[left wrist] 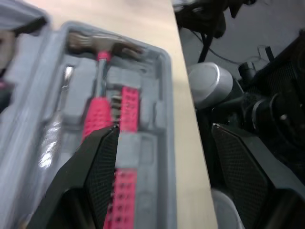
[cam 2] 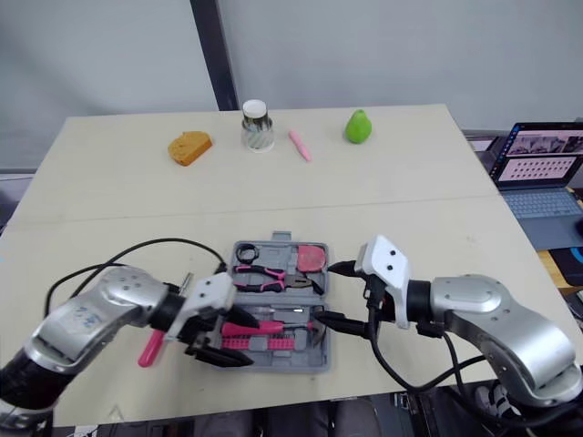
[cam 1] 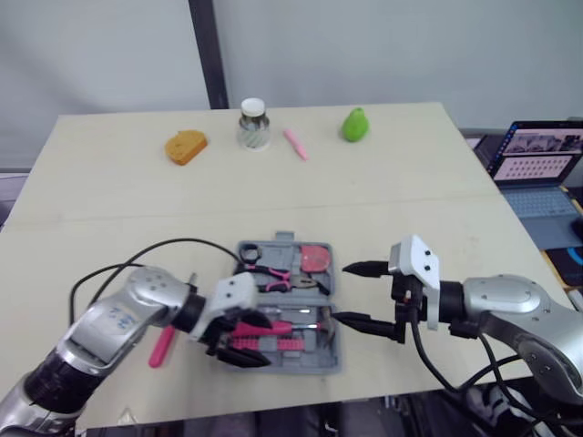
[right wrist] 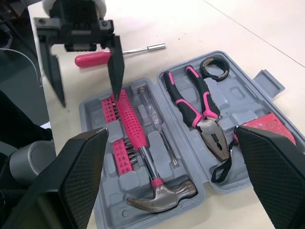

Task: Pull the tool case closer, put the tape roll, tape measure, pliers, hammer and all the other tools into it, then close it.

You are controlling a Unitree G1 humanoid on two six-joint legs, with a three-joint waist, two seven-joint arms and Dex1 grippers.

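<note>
Outboard of the left claw (right wrist: 89,98), on its side away from the tool case (right wrist: 269,81), lies the pink-handled screwdriver (right wrist: 93,58), the one tool we see outside the case; it rests flat on the table (cam 1: 410,182), just beside the claw's outer finger; its long axis runs roughly crosswise to the hammer (right wrist: 138,138), handle toward the robot, steel shaft pointing away.

We judge this the relation that governs the next move: the screwdriver is close to the left claw and well apart from the right claw (cam 1: 340,292), with the whole case between them, so the left arm is the nearer; the claw would have to shift outward and close across the handle, not along it.

Left claw: fingers spread, holding nothing, poised over the near corner of the case; its inner fingertip stands at the butt of the hammer's grip, and we cannot tell whether it touches.

Beyond that claw, inside the case: hammer and bit rack (right wrist: 123,160) in the near half; pliers (right wrist: 195,102), tape roll (right wrist: 214,68) and tape measure (right wrist: 264,126) in the far half.

Right claw: fingers likewise apart and empty, at the case's opposite edge.

Case: open, close to the table's near edge; closing not yet begun.
</note>
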